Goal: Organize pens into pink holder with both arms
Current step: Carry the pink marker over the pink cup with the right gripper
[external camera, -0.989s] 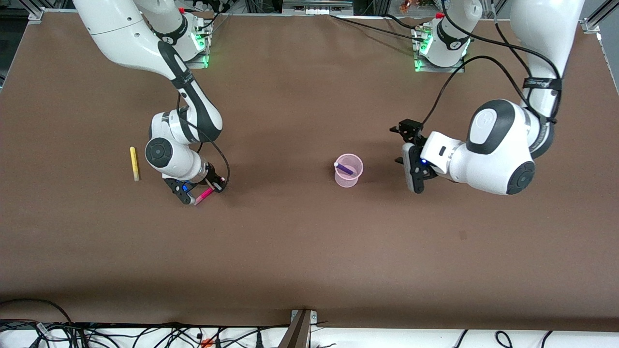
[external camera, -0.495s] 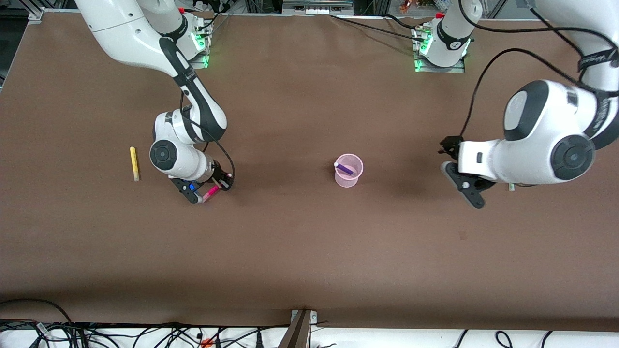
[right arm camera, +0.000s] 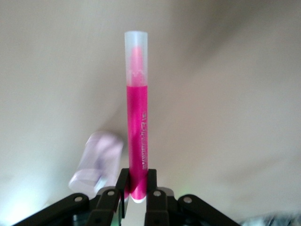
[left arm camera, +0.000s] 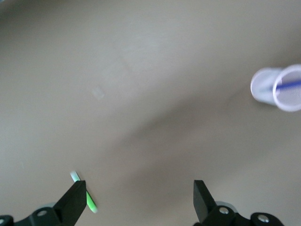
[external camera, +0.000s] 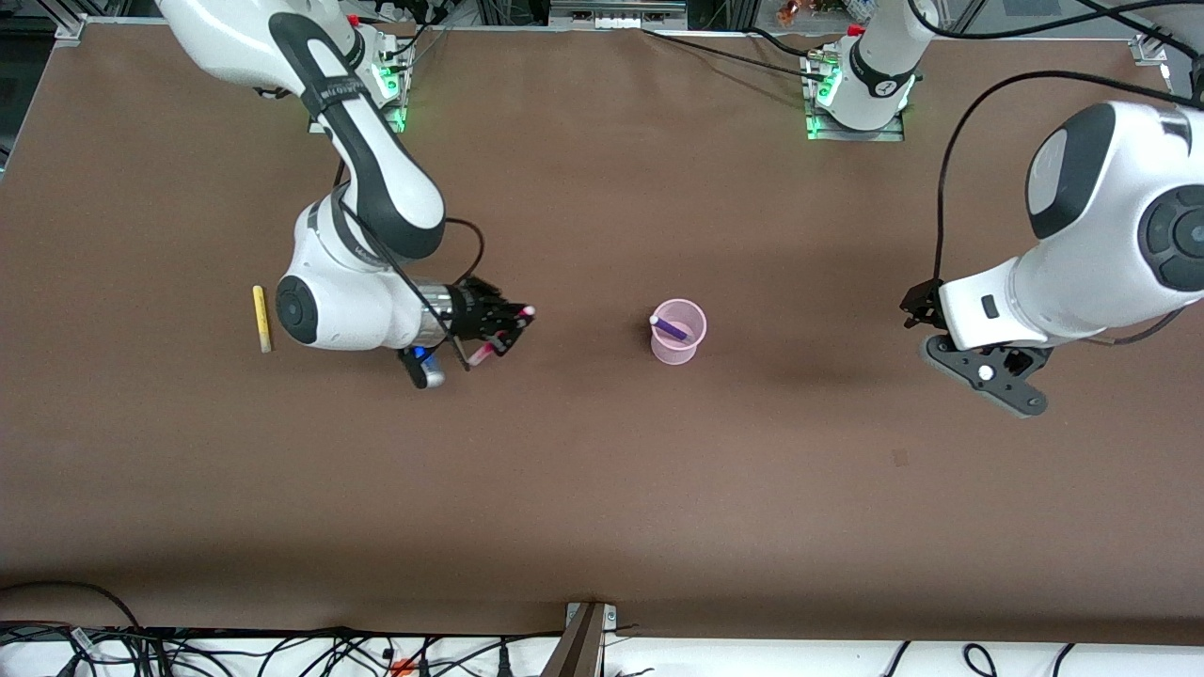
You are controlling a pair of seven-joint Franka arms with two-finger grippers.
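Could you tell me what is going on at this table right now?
The right gripper holds the magenta pen above the table, between the yellow pen and the pink holder, which already contains the purple pen. The left gripper hangs open over the green pen.

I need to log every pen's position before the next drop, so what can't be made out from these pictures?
- Bright green marker pen: absent from the front view, seemingly covered by the left arm; in the left wrist view, partly covered by a finger of the open left gripper.
- Dark purple pen in the translucent pink plastic holder: lower end hidden in the cup.
- Magenta pink pen, clamped by the right gripper: mostly hidden by its fingers in the front view.
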